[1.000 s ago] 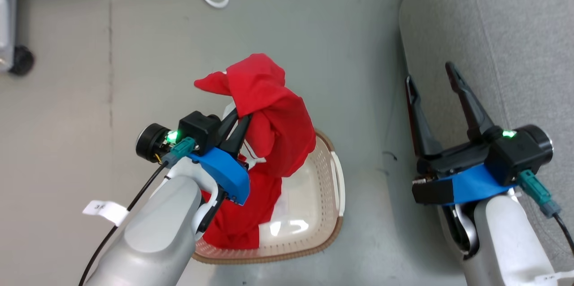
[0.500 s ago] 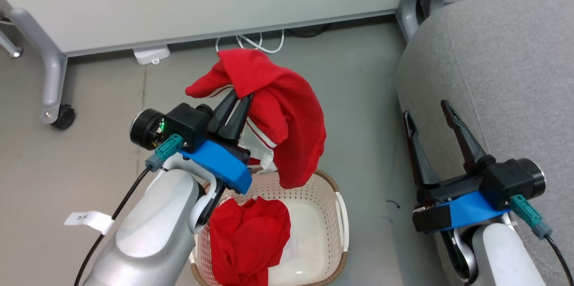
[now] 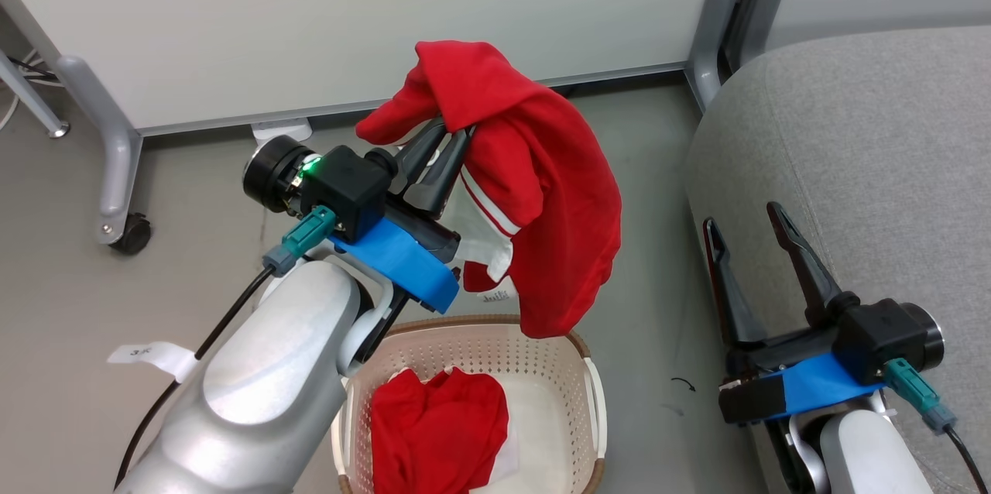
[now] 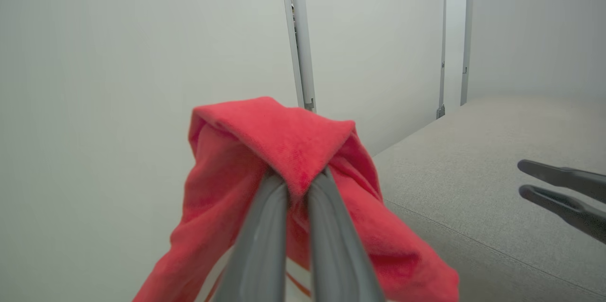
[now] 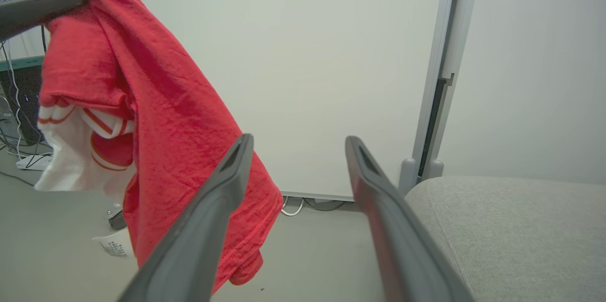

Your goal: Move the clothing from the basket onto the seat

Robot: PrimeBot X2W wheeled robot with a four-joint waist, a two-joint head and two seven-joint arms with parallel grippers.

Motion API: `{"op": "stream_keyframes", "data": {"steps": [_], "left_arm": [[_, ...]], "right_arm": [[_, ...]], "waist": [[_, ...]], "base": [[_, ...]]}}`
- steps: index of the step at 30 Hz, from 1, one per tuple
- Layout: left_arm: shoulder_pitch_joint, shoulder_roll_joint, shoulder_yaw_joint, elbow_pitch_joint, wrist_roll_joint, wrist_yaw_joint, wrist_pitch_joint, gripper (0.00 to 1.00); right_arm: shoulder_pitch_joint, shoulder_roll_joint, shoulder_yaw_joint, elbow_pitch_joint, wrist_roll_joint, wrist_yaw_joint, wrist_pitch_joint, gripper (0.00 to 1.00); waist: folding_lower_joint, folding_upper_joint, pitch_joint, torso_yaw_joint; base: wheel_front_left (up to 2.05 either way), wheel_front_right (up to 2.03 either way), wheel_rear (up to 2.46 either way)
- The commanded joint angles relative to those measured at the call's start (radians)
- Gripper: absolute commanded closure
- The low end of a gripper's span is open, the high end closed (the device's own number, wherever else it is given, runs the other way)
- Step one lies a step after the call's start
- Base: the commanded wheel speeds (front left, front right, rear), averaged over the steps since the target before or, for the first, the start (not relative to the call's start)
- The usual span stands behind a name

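Mid-transfer: I have the striped red garment (image 3: 542, 192) clenched in the left jaws, hanging clear above the basket (image 3: 594, 393) and well short of the grey seat (image 3: 852, 153) off to the right, with no clothing on the part of the seat I can see. The plain red garment (image 3: 437, 432) lies crumpled on the basket floor, untouched. The right jaws stand spread and empty beside the seat's front edge. By my reckoning neither piece is delivered: one is in the air with the carry across and the release to come, the other needs a whole second trip. My left forearm (image 3: 255, 393) covers the basket's left rim and the frame bottom cuts off its near end; the fold draped over the jaw tips hides how much cloth they pinch; the small tag under the white panel is too fine to read
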Motion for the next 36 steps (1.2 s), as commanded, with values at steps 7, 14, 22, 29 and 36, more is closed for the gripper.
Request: {"op": "stream_keyframes", "data": {"steps": [7,14,22,29,36], "left_arm": [[-0.020,0.012,-0.019,-0.023,-0.013,-0.002,-0.001,1.00],[-0.018,0.007,-0.031,-0.025,-0.014,-0.002,-0.001,1.00],[-0.024,-0.010,-0.049,-0.028,-0.006,-0.002,-0.003,1.00],[-0.031,-0.034,-0.078,-0.030,0.002,-0.002,-0.004,1.00],[-0.044,-0.049,-0.115,-0.038,0.002,-0.002,-0.004,1.00]], "right_arm": [[0.002,-0.004,0.019,-0.018,-0.005,0.000,-0.003,0.00],[-0.090,-0.041,0.105,-0.026,-0.046,0.000,-0.003,0.00],[-0.261,-0.147,0.270,0.047,-0.026,0.000,-0.002,0.00],[-0.375,-0.203,0.394,0.143,0.019,0.000,-0.002,0.00],[-0.448,-0.234,0.511,0.271,0.083,0.000,-0.002,0.00]], "waist": [[0.0001,0.0000,-0.013,0.007],[0.0001,0.0000,-0.011,0.010],[0.0001,0.0000,-0.006,0.031],[0.0001,0.0000,0.002,0.053],[0.0001,0.0000,0.010,0.070]], "base": [[0.00,0.00,0.00],[0.00,0.00,0.00],[0.00,0.00,0.00],[0.00,0.00,0.00],[0.00,0.00,0.00]]}}
